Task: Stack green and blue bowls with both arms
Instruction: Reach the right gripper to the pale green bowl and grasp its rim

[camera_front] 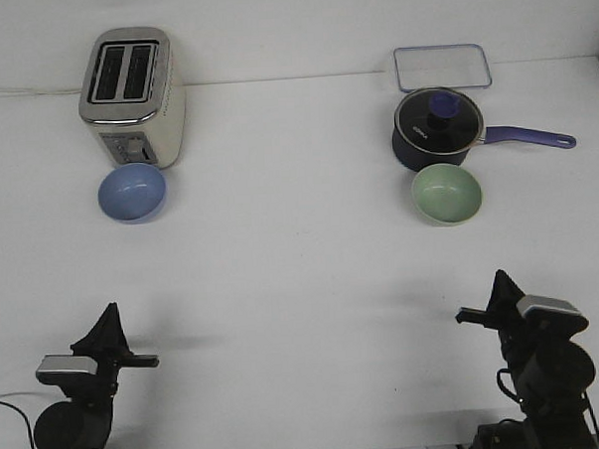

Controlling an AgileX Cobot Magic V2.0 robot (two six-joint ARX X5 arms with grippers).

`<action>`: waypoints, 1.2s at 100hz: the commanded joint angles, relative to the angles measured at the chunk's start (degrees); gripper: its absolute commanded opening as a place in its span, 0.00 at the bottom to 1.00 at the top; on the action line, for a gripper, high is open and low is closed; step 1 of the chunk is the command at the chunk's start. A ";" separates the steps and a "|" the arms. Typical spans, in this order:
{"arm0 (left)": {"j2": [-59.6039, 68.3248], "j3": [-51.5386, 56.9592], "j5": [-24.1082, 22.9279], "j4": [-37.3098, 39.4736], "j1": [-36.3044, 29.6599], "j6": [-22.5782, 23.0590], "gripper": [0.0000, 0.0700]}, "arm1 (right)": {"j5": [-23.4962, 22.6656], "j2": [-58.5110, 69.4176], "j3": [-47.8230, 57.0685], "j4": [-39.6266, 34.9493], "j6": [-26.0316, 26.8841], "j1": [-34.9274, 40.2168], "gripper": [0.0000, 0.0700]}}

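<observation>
I see the blue bowl (132, 192) by the toaster (133, 98), the green bowl (446, 193) by the saucepan (440, 129) — both grippers' jaws shut on nothing.

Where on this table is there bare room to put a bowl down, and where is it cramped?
The widest bare patch is the middle, between the blue bowl and the green bowl, running forward to the two arms. It is cramped at the back left, where the blue bowl crowds the toaster, and back right, where the green bowl crowds the saucepan and tray.
</observation>
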 commanded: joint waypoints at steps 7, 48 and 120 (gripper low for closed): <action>-0.07 -1.11 0.02 0.55 0.04 0.28 0.02 | 0.07 12.63 10.84 -5.40 -3.54 -0.02 0.29; -0.07 -1.11 0.02 0.55 0.04 0.28 0.02 | -2.10 52.09 36.63 -9.94 -7.82 -2.99 0.85; -0.07 -1.11 0.02 0.55 0.04 0.28 0.02 | -7.76 88.28 53.18 -11.76 -10.56 -9.35 0.45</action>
